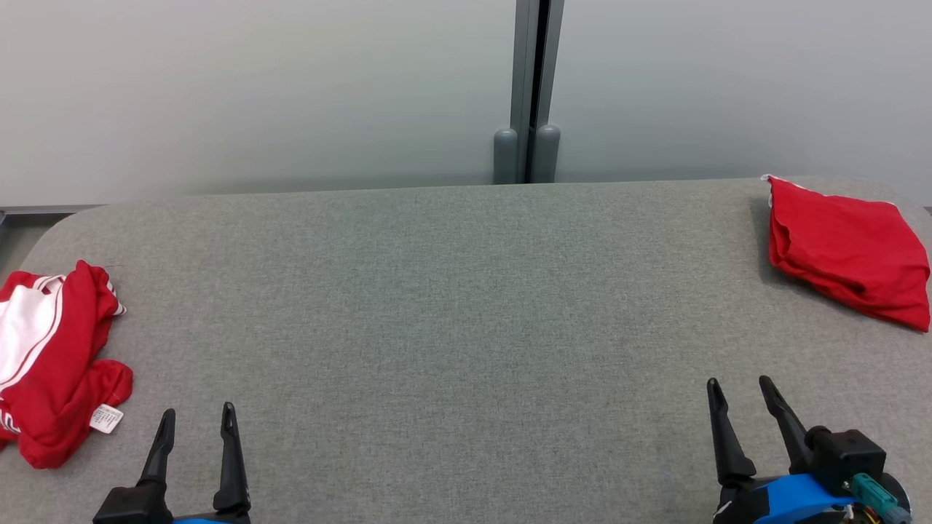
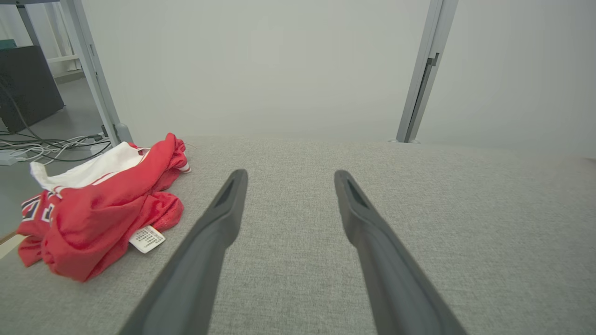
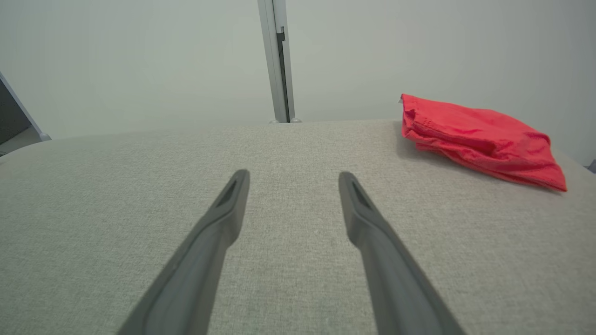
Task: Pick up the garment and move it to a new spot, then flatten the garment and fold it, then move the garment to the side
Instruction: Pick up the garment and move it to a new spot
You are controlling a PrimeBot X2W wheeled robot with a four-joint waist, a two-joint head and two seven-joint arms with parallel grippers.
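While the left jaws and right jaws, long dark tapered prongs, stand spread and empty over the coarse grey woven counter (image 1: 466, 306), the crumpled red-and-white mesh jersey (image 1: 58, 364) lies heaped at its left edge near the left jaws, its white care label (image 1: 107, 418) showing. A smooth red folded garment (image 1: 844, 251) rests at the far right corner.
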